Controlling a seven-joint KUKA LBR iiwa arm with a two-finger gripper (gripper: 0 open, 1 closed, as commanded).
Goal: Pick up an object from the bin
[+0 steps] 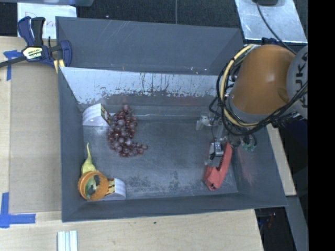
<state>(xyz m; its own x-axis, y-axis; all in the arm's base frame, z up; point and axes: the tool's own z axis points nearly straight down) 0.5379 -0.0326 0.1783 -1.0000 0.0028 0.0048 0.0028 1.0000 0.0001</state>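
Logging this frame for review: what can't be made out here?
Camera view:
- The gripper: contact with the red elongated plastic tool unclear; the arm's orange cover hides what is above it.
- Red tool's upper end: hidden behind the gripper.
- The orange-and-yellow round toy: details too small.
- The white tag beside the dark purple grape bunch: kind unclear, too small.

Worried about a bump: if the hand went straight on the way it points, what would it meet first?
Probably the red elongated object at the right of the bin, just below the hand; depth is unclear.
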